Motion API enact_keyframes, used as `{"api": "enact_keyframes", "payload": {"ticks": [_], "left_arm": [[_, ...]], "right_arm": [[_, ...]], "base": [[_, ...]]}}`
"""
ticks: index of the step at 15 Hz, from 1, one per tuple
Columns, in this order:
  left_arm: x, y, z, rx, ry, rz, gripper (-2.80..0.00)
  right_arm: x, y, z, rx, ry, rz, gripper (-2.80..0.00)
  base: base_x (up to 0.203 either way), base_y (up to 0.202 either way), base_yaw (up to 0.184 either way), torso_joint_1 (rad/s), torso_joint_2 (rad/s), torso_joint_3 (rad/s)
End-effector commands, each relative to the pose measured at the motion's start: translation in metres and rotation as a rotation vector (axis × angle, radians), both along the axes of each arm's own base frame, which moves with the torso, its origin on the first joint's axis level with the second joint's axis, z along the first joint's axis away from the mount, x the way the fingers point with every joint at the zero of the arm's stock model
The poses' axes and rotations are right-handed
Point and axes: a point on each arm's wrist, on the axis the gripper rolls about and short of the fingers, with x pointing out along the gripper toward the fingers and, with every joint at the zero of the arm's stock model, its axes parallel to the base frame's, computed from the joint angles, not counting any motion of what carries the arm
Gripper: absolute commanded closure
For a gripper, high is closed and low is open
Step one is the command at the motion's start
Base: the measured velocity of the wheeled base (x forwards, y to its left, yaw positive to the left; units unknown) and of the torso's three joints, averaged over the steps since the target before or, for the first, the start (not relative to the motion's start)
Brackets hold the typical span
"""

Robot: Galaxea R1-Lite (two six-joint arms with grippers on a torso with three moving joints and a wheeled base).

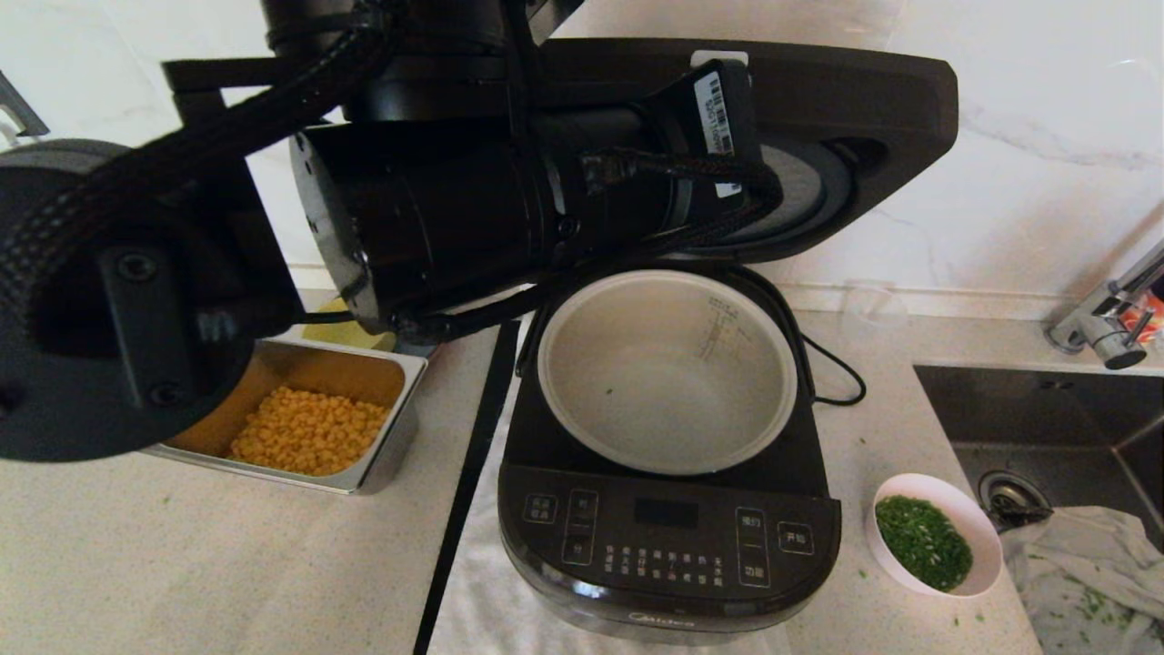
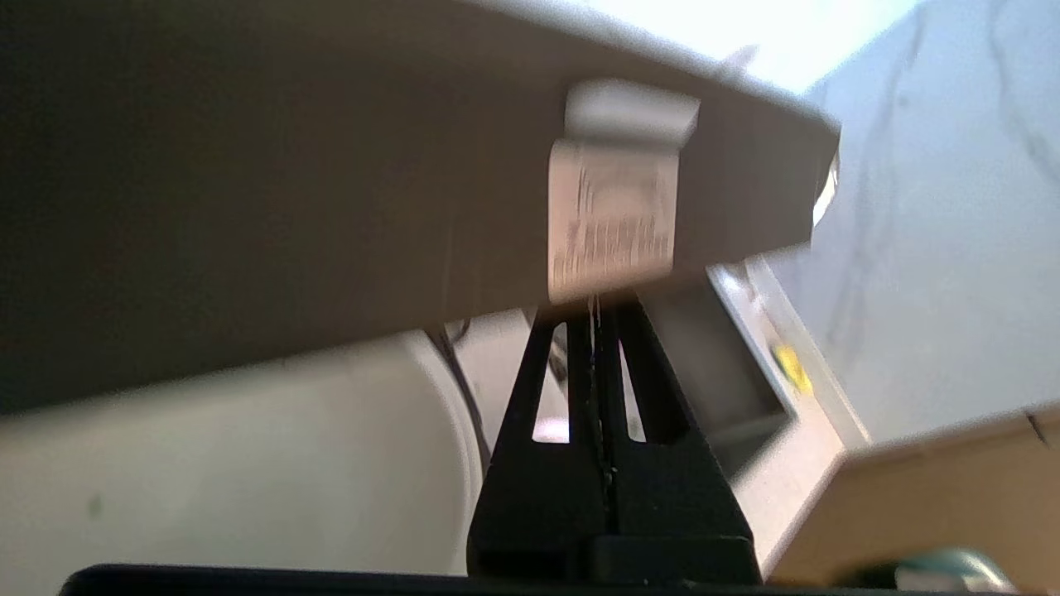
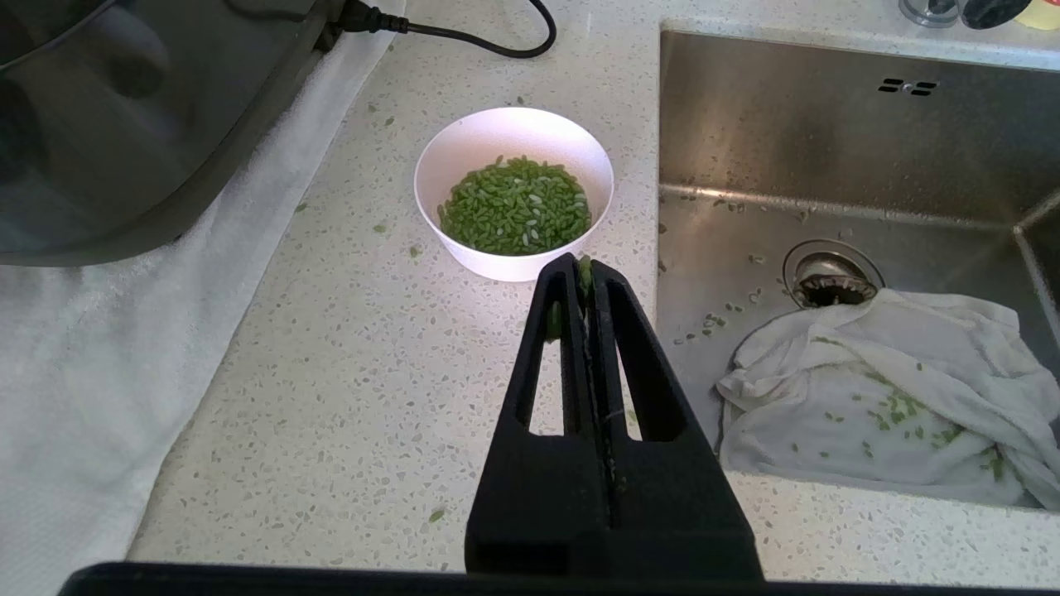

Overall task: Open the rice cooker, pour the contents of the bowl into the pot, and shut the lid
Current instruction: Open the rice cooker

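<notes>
So nearest the robot, the right gripper [image 3: 586,281] is held low over the speckled counter [image 3: 348,397], fingers pressed together on nothing, tips just short of the bowl [image 3: 513,192]. The bowl is parked between the rice cooker [image 1: 668,537] and the sink [image 1: 1046,409], close to the sink's edge. It's filled roughly halfway with chopped green bits [image 3: 515,205]. It's probably light and stiff with a smooth, slippery rim, so a pinch over the near wall is likely the best hold, kept level so nothing gets spilled. Not much room is left on the sink side; a nudge that way could tip it in onto the white cloth [image 3: 886,397]. A towel [image 3: 99,356] is spread under the cooker on the other side.

Further back, the pot [image 1: 668,373] is exposed and nearly empty. The lid [image 1: 855,118] is stood up open behind it, and the left gripper [image 2: 593,314] is seen shut, right at the lid's underside edge. A tray of corn [image 1: 309,428] is sat off to the left.
</notes>
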Motion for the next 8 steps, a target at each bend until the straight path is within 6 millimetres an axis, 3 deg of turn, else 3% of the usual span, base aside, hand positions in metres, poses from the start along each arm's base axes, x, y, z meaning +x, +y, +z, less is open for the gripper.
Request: {"api": "enact_keyframes", "payload": {"ticks": [1, 8], "left_arm": [[0.008, -0.008, -0.002, -0.008, -0.035, 0.035, 0.0], [0.021, -0.012, 0.006, 0.017, -0.154, 0.108, 0.0]], "right_arm": [[0.0, 0.0, 0.0, 0.0, 0.0, 0.0, 0.0], [0.0, 0.0, 0.0, 0.0, 0.0, 0.0, 0.0]], "base": [[0.0, 0.0, 0.0, 0.0, 0.0, 0.0], [0.0, 0.0, 0.0, 0.0, 0.0, 0.0]]}}
